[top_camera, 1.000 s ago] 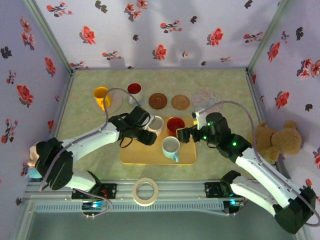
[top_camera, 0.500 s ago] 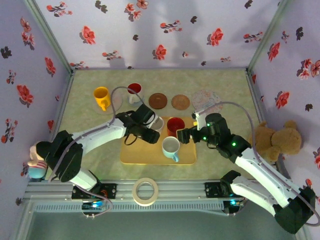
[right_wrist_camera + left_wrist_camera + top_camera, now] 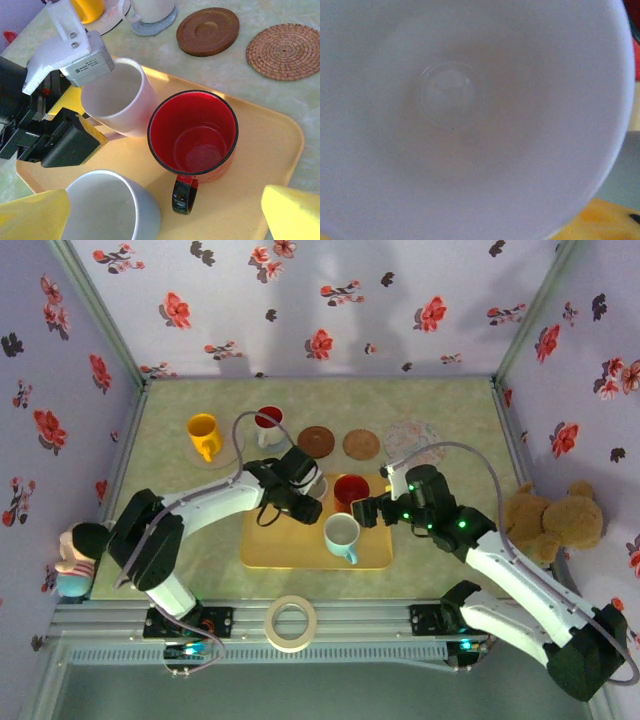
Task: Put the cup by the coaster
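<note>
Top external view: a yellow tray (image 3: 290, 552) lies at the near middle of the desk, with both arms reaching over it. The left gripper (image 3: 306, 502) sits near the middle of the tray's far edge, and the right gripper (image 3: 364, 511) hangs above the tray's right side.

Right wrist view: the white cup (image 3: 119, 95) stands upright by the middle of the tray's far edge. It is almost touching the red mug (image 3: 192, 132) beside it. One black finger of the left gripper, with a yellow pad, lies against the cup's near wall. The other finger is hidden by the camera mount, so it cannot be told whether the jaws have pinched the cup. The right gripper's yellow fingertips are spread wide, one at each lower corner of this view. A grey-white mug (image 3: 110, 205) fills the tray's near side.

Beyond the tray's far edge, a narrow strip of bare desk leads to a row of three coasters. These are the brown wooden coaster (image 3: 317, 441), the woven coaster (image 3: 361, 445) and the patterned coaster (image 3: 410, 433). Towards the far-left corner, a yellow cup (image 3: 203, 434) and a red-lined cup (image 3: 268, 421) each occupy a coaster. Open desk lies between the tray's right edge and the right wall, and behind the coaster row.
</note>
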You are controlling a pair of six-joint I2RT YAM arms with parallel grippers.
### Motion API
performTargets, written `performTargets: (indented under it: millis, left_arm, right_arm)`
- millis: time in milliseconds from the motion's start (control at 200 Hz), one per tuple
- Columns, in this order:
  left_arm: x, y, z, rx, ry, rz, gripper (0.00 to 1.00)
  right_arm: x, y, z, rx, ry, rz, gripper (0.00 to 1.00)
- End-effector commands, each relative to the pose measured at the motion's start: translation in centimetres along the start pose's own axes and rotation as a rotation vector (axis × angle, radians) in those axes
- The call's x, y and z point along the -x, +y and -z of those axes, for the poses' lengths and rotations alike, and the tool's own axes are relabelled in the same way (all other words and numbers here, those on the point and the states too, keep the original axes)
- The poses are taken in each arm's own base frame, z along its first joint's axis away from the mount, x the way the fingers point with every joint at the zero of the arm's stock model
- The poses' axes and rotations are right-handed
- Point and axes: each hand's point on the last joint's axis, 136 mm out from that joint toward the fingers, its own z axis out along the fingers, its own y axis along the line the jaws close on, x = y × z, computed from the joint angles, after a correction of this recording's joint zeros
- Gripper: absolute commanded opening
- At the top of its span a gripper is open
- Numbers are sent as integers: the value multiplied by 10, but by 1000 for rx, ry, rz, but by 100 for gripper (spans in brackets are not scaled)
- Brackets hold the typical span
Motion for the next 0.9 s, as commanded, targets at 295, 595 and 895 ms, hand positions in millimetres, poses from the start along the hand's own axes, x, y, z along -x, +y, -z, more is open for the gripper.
performTargets:
  millis: [295,595,895]
  left_arm:
    - [2,-4,-4,3,24,-14,50]
    - [4,0,-6,22,18,-12,43]
    - [6,3,-6,43,9,-18,36]
  right_arm:
    - [12,3,-3,4,-17,22,99]
    - [12,4,-6,9,-7,23,99]
    - [12,4,-8,12,0,30,99]
